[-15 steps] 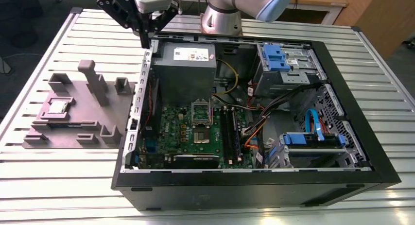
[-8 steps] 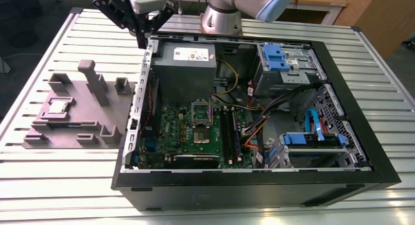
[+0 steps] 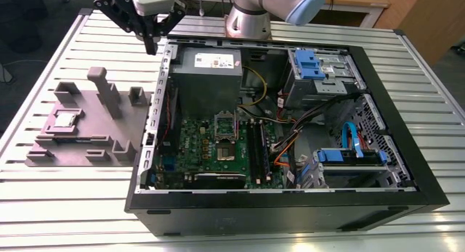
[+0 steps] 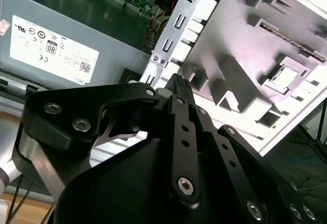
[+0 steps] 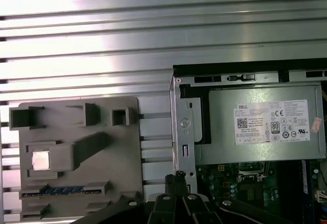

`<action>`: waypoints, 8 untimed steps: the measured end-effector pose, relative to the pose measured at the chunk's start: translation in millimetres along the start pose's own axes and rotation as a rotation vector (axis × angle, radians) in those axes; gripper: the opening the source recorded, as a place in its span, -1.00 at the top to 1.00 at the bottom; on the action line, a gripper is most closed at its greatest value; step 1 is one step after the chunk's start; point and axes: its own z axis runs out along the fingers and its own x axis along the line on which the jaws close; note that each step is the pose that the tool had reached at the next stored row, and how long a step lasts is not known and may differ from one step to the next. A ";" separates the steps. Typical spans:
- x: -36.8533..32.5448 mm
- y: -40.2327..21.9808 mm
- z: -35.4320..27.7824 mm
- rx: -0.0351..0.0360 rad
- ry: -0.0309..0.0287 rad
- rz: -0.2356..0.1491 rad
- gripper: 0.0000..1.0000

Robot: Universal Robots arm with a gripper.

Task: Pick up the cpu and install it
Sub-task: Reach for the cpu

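The cpu (image 3: 65, 120) is a small shiny square chip lying in a recess of the grey holder block (image 3: 109, 146) on the table, at the exterior view's left of the open computer case (image 3: 291, 208). Both wrist views show the cpu (image 4: 286, 75) (image 5: 41, 159) on that block. My gripper (image 3: 151, 45) hangs shut and holds nothing, above the table beside the case's back corner, well away from the cpu. Its black fingers come to one tip in both wrist views (image 4: 179, 83) (image 5: 176, 179). Inside the case the green motherboard carries the square socket (image 3: 226, 152).
A grey power supply with a white label (image 3: 210, 61) sits in the case near my gripper. Blue drive brackets (image 3: 309, 64) and loose cables (image 3: 291, 137) fill the exterior view's right side of the case. Tall posts (image 3: 108, 91) rise from the holder block. The slatted metal table (image 3: 73, 197) surrounds everything.
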 end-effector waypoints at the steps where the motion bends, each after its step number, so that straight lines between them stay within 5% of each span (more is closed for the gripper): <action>1: 2.3 -0.2 0.1 0.0001 0.0002 0.000 0.80; 8: 12.0 -0.9 0.8 0.0000 0.0005 0.000 0.80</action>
